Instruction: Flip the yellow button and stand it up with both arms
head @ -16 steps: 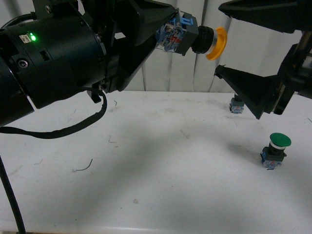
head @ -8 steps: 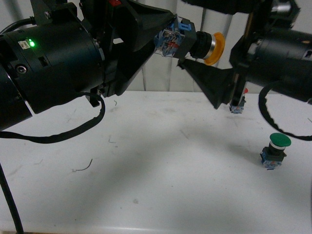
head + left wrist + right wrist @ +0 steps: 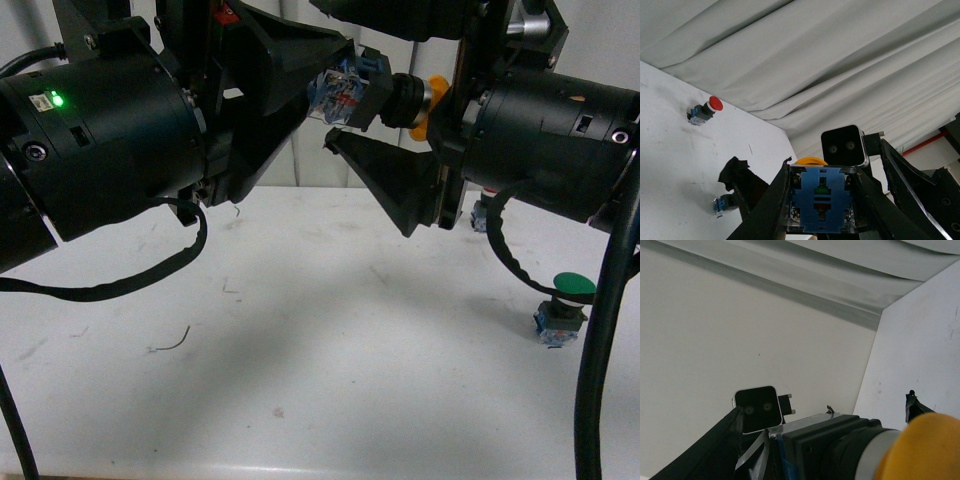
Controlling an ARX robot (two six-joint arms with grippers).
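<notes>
the main risk is a drop: the yellow button (image 3: pixel 405 100) hangs high above the table (image 3: pixel 300 350), and if the left claw (image 3: pixel 345 88) lets go before the right claw (image 3: pixel 322 75) has a firm hold, it falls. the cap (image 3: pixel 432 100) and collar are round, so jaws closing there can slip or twist the button out of line. the right fingers also reach past the cap, alongside the left fingers, so closing may pinch the other claw instead of the button.

the left arm (image 3: pixel 100 140) comes in from the left, raised, with its claw clamped on the blue block (image 3: pixel 822 200). it holds the button on its side in the air, cap pointing at the right arm (image 3: pixel 550 140). the right arm faces it, level. its claw is spread wide, one jaw above the button and one below, straddling it. i see no contact, though the view is crowded. a green button (image 3: pixel 572 285) stands on the table below, well apart.
</notes>
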